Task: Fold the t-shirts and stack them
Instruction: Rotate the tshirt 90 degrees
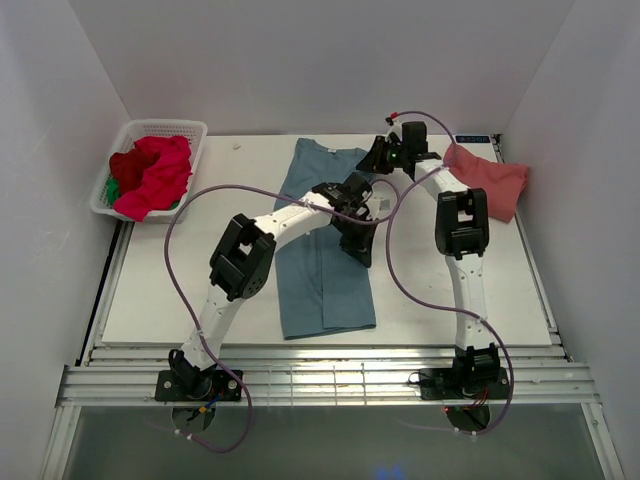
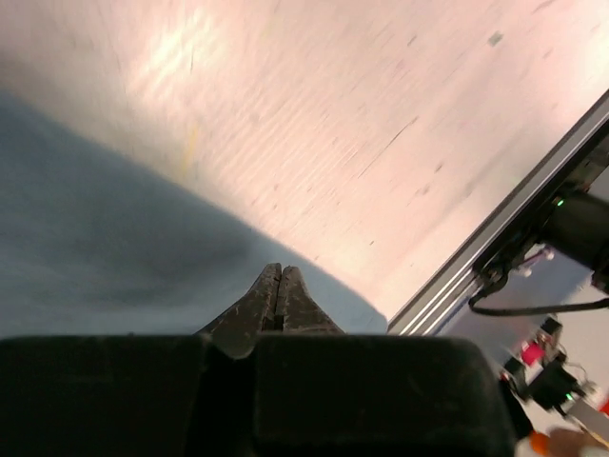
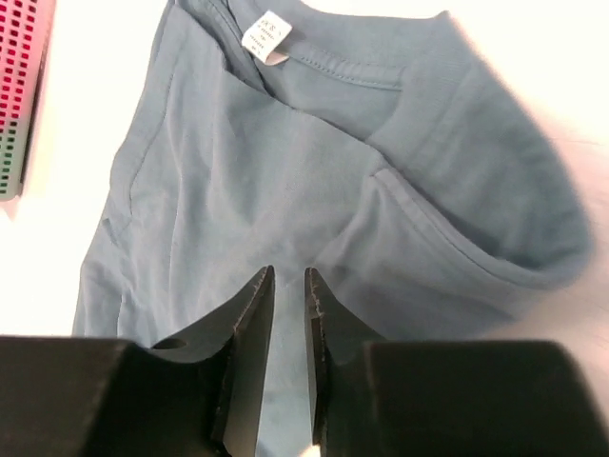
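A large teal-blue t-shirt (image 1: pixel 325 270) lies folded lengthwise in a long strip down the middle of the table. My left gripper (image 1: pixel 361 247) hovers at the strip's right edge. In the left wrist view its jaws (image 2: pixel 281 272) are shut over the teal cloth (image 2: pixel 95 248), and nothing shows between them. My right gripper (image 1: pixel 377 160) is at the collar end. Its jaws (image 3: pixel 289 276) stand a narrow gap apart above the teal-blue t-shirt (image 3: pixel 285 171), gripping nothing. A salmon-pink t-shirt (image 1: pixel 490 176) lies folded at the back right.
A white lattice basket (image 1: pixel 122 140) at the back left holds red/magenta t-shirts (image 1: pixel 155 172) and a bit of green one (image 1: pixel 112 188). The basket's edge (image 3: pixel 19 95) shows in the right wrist view. The table's metal rail (image 2: pixel 495 228) runs near the left gripper.
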Controlling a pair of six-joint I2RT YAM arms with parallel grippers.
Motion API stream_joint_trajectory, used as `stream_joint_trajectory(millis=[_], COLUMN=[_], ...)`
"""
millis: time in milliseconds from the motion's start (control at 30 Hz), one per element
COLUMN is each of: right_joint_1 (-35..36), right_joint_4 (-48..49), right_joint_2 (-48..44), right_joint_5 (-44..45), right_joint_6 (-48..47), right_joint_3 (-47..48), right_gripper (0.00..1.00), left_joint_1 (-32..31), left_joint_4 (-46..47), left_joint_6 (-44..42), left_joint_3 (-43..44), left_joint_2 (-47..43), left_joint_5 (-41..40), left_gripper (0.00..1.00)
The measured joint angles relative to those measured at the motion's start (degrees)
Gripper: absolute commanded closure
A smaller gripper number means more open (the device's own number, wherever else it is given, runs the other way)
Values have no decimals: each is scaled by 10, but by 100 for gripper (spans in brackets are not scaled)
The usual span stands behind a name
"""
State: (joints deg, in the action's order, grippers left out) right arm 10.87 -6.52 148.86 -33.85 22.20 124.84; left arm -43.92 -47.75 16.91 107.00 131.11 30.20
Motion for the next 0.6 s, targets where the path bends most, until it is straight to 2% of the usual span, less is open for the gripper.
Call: stream_joint_trajectory(millis=[133, 300, 367, 467, 500, 600], right_joint_1=[-23, -53, -58, -50, -42, 1], right_joint_4=[24, 31, 31, 21, 17, -10], right_joint_2=[-56, -190, -251, -350, -381, -455], right_joint_5=[9, 50, 73, 120, 139, 213], right_joint_6=[-5, -32, -44, -71, -82, -119], right_joint_3=[-50, -114, -141, -179, -195, -237], right_gripper=[67, 64, 65, 71, 78, 91], left_joint_1=[9, 42, 68, 115, 130, 167], left_joint_4=[-9, 8, 28, 81, 99, 125], left_joint_6=[-8, -8, -9, -15, -19, -31], left_joint_3=[102, 227, 227, 171, 149, 113], left_joint_2=[0, -16, -36, -63, -66, -43], left_joint_5=[-3, -15, -40, -78, -89, -120], left_gripper=[100, 100, 100, 100, 100, 100])
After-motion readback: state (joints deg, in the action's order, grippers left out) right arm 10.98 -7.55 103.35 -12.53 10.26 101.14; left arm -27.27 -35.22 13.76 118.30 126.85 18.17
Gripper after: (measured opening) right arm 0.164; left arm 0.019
